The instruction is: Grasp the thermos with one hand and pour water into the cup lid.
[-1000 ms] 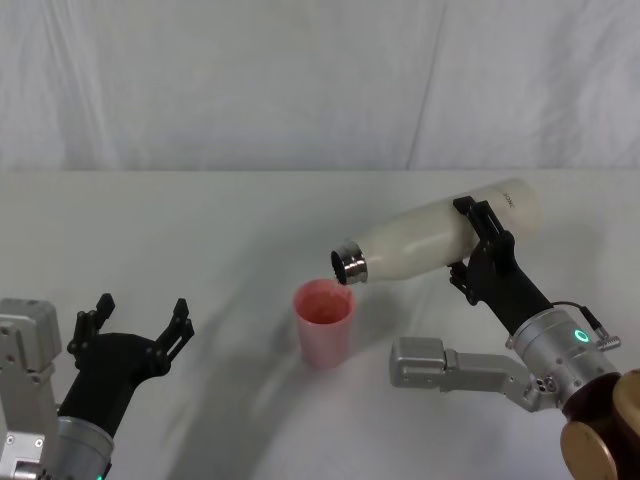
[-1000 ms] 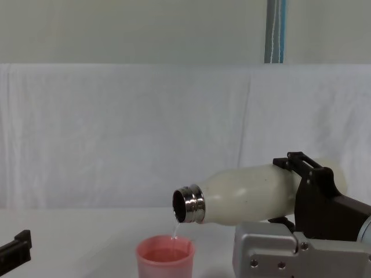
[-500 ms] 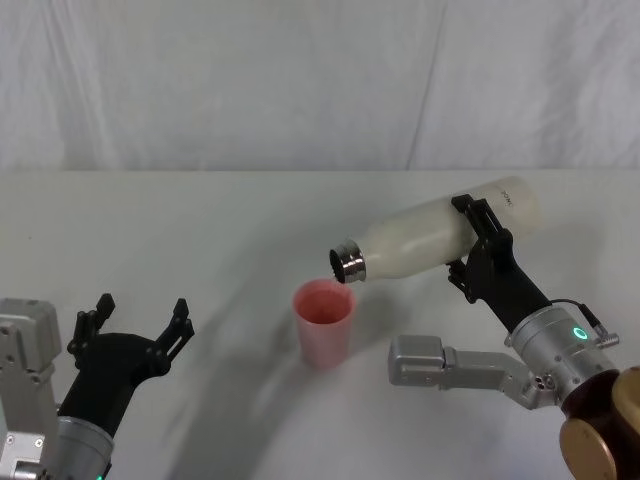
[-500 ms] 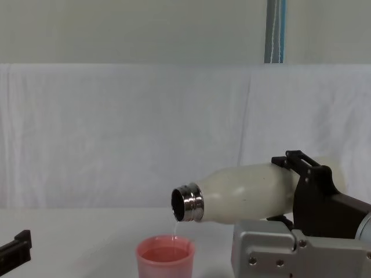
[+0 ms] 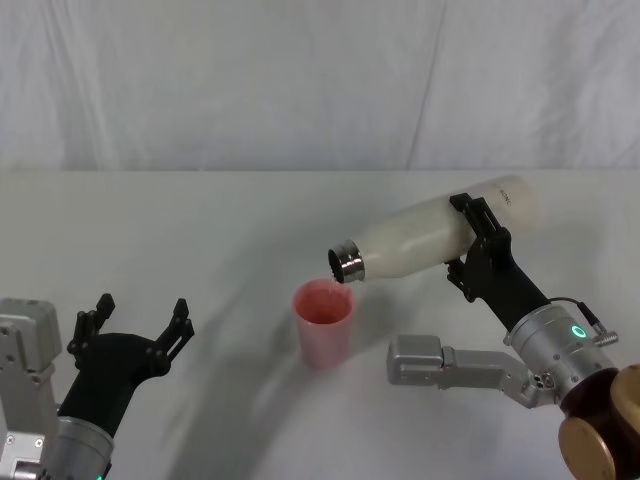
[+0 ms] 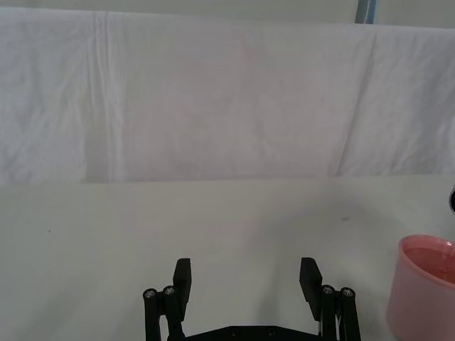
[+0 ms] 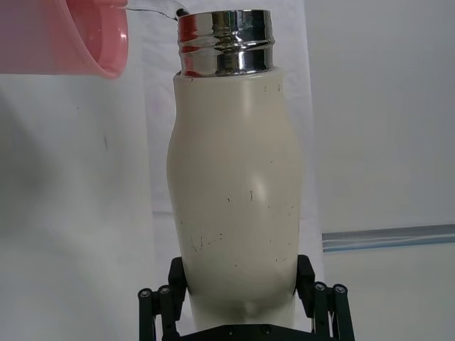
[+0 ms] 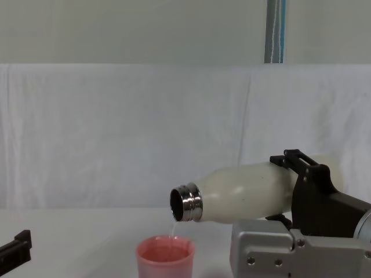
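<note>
Since a second ago the tall cream-white matte thermos (image 5: 430,238) has crept slightly leftward, its shiny steel neck tipped down over the small pink plastic cup lid (image 5: 323,322) on the white table (image 5: 200,230), a thin trickle falling. Right gripper (image 5: 470,235) stays clamped round its lower body, a sound hold on a rigid, probably slick, water-heavy shell; left gripper (image 5: 140,318) idles spread wide, empty

Count: one thermos (image 5: 430,233), one cup lid (image 5: 323,322), one table (image 5: 180,230). Two grippers: right gripper (image 5: 473,243) and left gripper (image 5: 138,316). One white backdrop cloth (image 5: 300,80) behind. One thin water stream (image 8: 173,229) at the thermos mouth.
</note>
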